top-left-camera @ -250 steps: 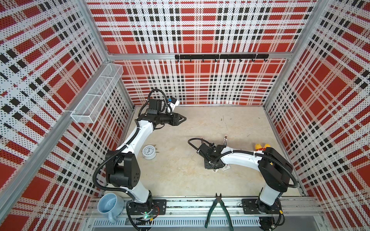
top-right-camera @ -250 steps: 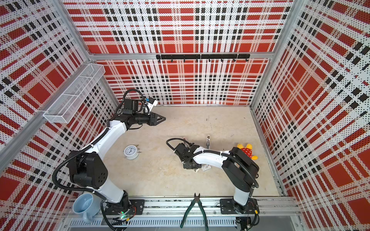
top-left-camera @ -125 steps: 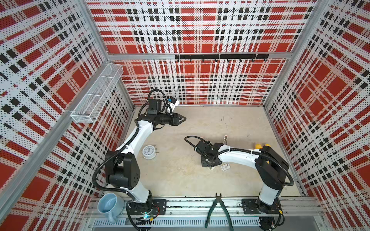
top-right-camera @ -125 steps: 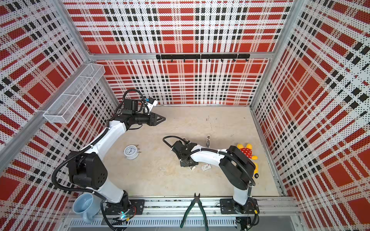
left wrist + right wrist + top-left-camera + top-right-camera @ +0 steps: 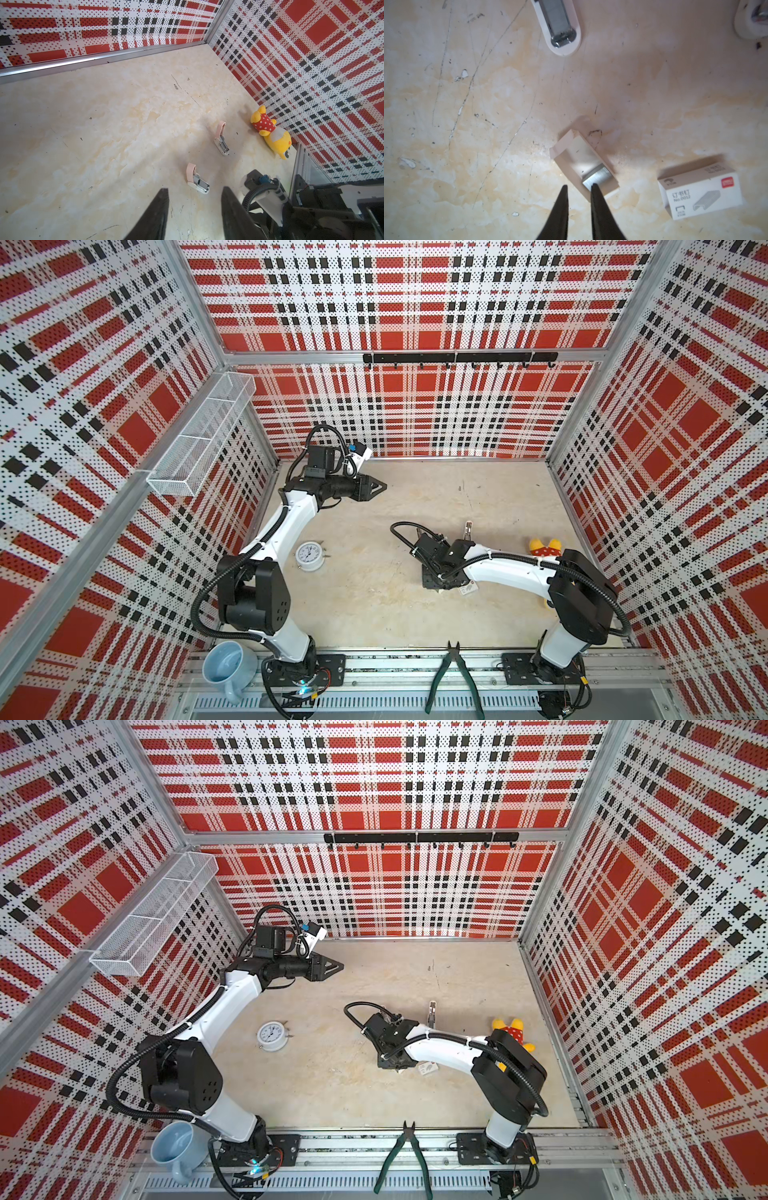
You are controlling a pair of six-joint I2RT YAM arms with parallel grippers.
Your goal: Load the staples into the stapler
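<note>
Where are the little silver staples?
In the right wrist view, the staples sit in an open cardboard tray near the table's middle, at the right tool's tips, beside the white box.

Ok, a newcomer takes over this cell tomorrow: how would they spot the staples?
On the beige tabletop, look just ahead of the right gripper, beside the white staple box with a red mark. An open cardboard tray lies there. The staples are the small silvery block at its gripper end: bare metal, where tray and box are cardboard.
</note>
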